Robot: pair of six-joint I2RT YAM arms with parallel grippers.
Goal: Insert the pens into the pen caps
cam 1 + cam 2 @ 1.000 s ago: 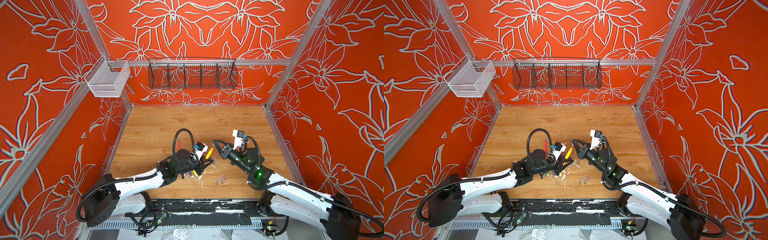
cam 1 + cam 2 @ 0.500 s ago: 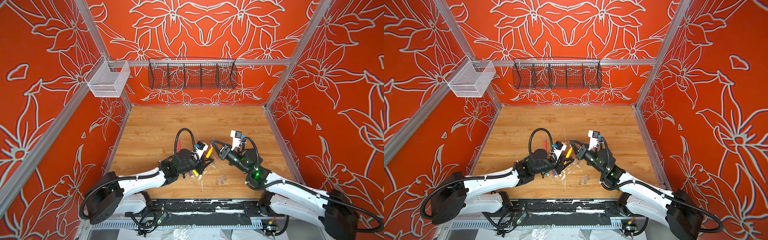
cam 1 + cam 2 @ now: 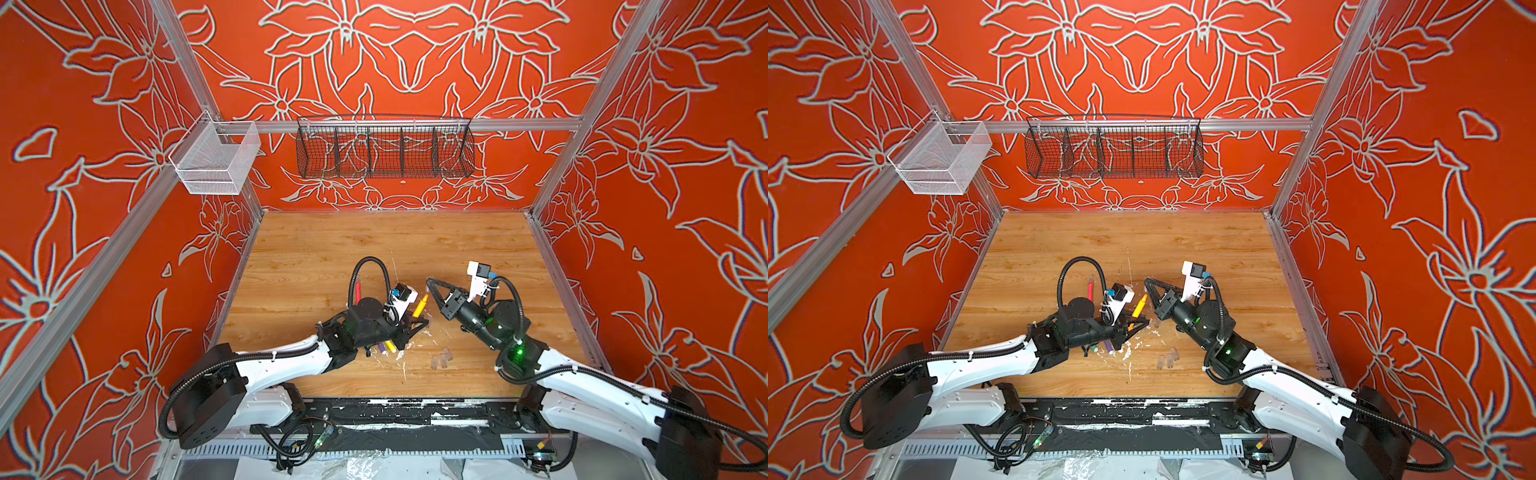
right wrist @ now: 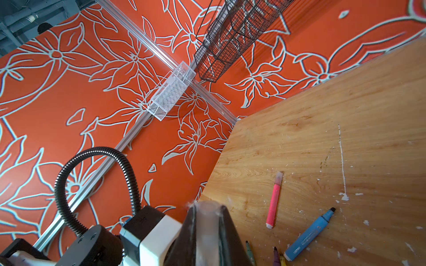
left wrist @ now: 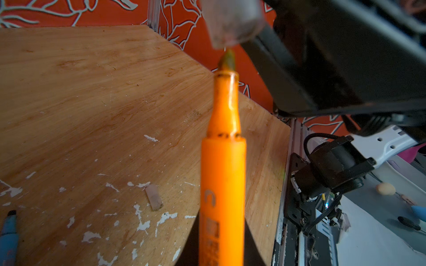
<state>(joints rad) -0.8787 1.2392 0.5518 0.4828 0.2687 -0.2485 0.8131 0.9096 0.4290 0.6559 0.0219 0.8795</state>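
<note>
Down at the front edge of the counter (image 3: 374, 249), three loose caps (image 3: 440, 359) sit in a small cluster. At 9 o'clock from them the purple pen (image 3: 380, 349) and the yellow pen (image 3: 390, 345) poke out from under the left arm. A step farther in is the left tool (image 3: 415, 323), jaws clamped on the lower barrel of the orange pen (image 3: 419, 308). In both top views the pen's long axis runs from 7 o'clock up to 1 o'clock, bare tip leading. And here's the one that matters: right at 1 o'clock off that tip is the cap (image 5: 231, 20), pinched between the closed jaws of the right tool (image 3: 430, 284), which reaches in from 4 o'clock. The left wrist view shows the tip just short of the cap's end and roughly centred on it. Whether they touch, I cannot tell. Neither arm has the edge here, both are right at the meeting point. To my eye what's called for is a short, straight push along the pen's own line toward 1 o'clock. Any sideways drift could glance the tip off the rim. Farthest back, at 10 o'clock from the left tool, the pink-red pen (image 3: 358, 292) lies on the wood with a pale cap on its far end.
</note>
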